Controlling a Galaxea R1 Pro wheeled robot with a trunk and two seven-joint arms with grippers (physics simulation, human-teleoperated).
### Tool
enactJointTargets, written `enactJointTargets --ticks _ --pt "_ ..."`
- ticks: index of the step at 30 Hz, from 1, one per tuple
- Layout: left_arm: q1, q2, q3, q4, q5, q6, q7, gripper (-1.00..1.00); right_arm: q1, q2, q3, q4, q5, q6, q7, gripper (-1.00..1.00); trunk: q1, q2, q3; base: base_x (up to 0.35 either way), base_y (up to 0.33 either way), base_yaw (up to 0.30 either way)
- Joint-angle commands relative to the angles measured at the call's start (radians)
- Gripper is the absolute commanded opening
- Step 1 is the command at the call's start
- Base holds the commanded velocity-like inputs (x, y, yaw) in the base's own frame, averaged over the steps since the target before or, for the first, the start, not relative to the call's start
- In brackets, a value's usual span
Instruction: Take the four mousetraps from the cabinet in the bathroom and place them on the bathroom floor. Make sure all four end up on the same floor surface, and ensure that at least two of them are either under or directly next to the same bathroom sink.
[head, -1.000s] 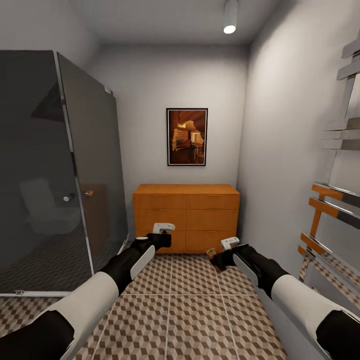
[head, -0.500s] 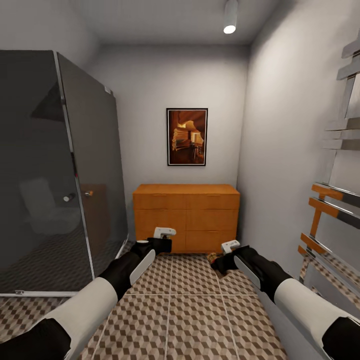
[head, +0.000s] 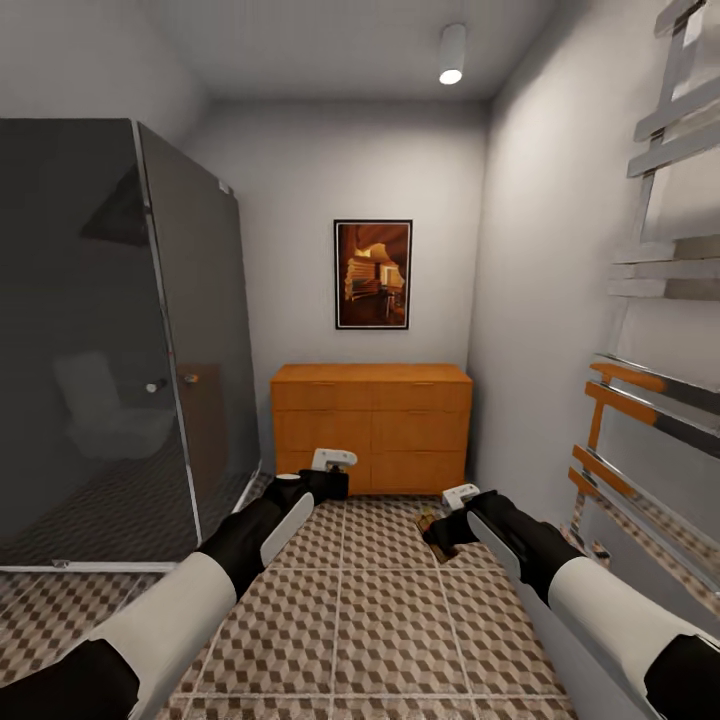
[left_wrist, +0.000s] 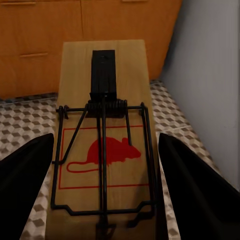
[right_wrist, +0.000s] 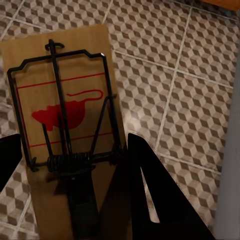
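Each hand grips a mousetrap between its dark fingers. The left hand (head: 322, 478) holds its mousetrap (left_wrist: 104, 145) above the bathroom floor (head: 380, 620), pointing at the closed orange-brown cabinet (head: 371, 425) against the far wall. The right hand (head: 440, 528) carries the second mousetrap (right_wrist: 65, 130) low over the cube-patterned tiles, near the right wall.

Head camera has moved: whole scene shifted, wide low orange-brown wooden cabinet (head: 371, 428) now smaller and farther off, more brown-beige cube-patterned tile floor (head: 380, 620) in front. Left gripper (head: 330, 478) sits slightly lower against cabinet front than a second ago. Right gripper (head: 447, 524) about same place in frame.
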Motion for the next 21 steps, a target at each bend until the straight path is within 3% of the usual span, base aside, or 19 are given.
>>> enactJointTargets --ticks 1,8,11,13,15,21 --pt "-0.001 0.001 -0.004 -0.002 0.011 0.003 0.01 -1.0 -0.001 -0.001 0.004 -0.001 -0.001 0.003 0.0 -1.0 -0.001 -0.001 -0.001 -0.344 0.0 0.0" --pt "-0.001 0.002 -0.003 0.004 0.012 0.002 0.01 -1.0 -0.001 0.0 0.004 -0.001 -0.002 0.005 0.0 -1.0 -0.001 -0.001 -0.001 -0.345 0.0 0.018" --pt "-0.001 0.002 -0.003 0.009 0.024 0.001 0.01 -1.0 -0.001 0.0 0.004 -0.001 -0.003 0.005 0.0 -1.0 -0.001 -0.001 -0.001 -0.342 0.0 0.204" --pt "-0.001 0.003 -0.003 0.012 0.057 0.0 0.012 -1.0 -0.001 0.0 0.004 -0.001 -0.003 0.005 0.0 -1.0 -0.001 -0.001 -0.001 -0.303 0.0 0.254" --pt "-0.001 0.003 -0.003 0.013 0.068 0.0 0.012 -1.0 -0.001 0.0 0.004 -0.001 -0.003 0.005 0.0 -1.0 -0.001 -0.001 -0.001 -0.268 0.0 0.264" --pt "-0.001 0.007 -0.002 0.016 0.08 0.0 0.013 -1.0 -0.001 0.0 0.004 -0.001 -0.004 0.005 0.0 -1.0 -0.001 -0.001 -0.001 -0.132 0.0 0.269"
